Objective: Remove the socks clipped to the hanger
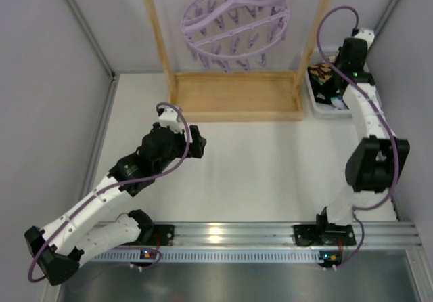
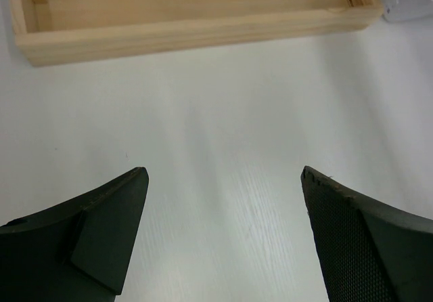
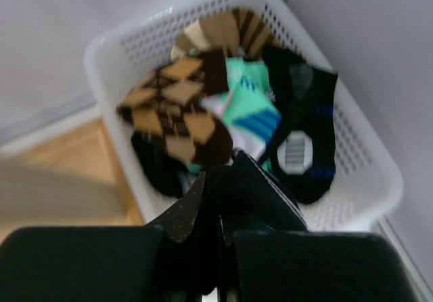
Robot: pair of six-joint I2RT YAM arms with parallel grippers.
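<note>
Lilac plastic is bare from where I sit: the hanger (image 1: pixel 233 26) hangs from the wooden stand (image 1: pixel 233 95) at the far side of the worktop (image 2: pixel 223 112), tilted, its pegs dangling with no sock on any peg I can make out.

My left hand (image 2: pixel 223 180) is spread wide, both fingers (image 2: pixel 101 241) apart and holding nothing. It is high over the white worktop, short of the stand's base.

My right hand (image 3: pixel 218 187) is out at the far right, over the white perforated basket (image 3: pixel 352 153) just beside the stand. Its jaws are pressed nearly together, and a fold of dark sock (image 3: pixel 264 193) appears to be pinched between them, draping down towards the basket.

The other socks (image 3: pixel 250 105) lie heaped in that basket: a mint-turquoise one with blue stripes and a black one with a white-and-blue patch, tangled with a brown-and-tan diamond-patterned cloth (image 3: pixel 179 105).
</note>
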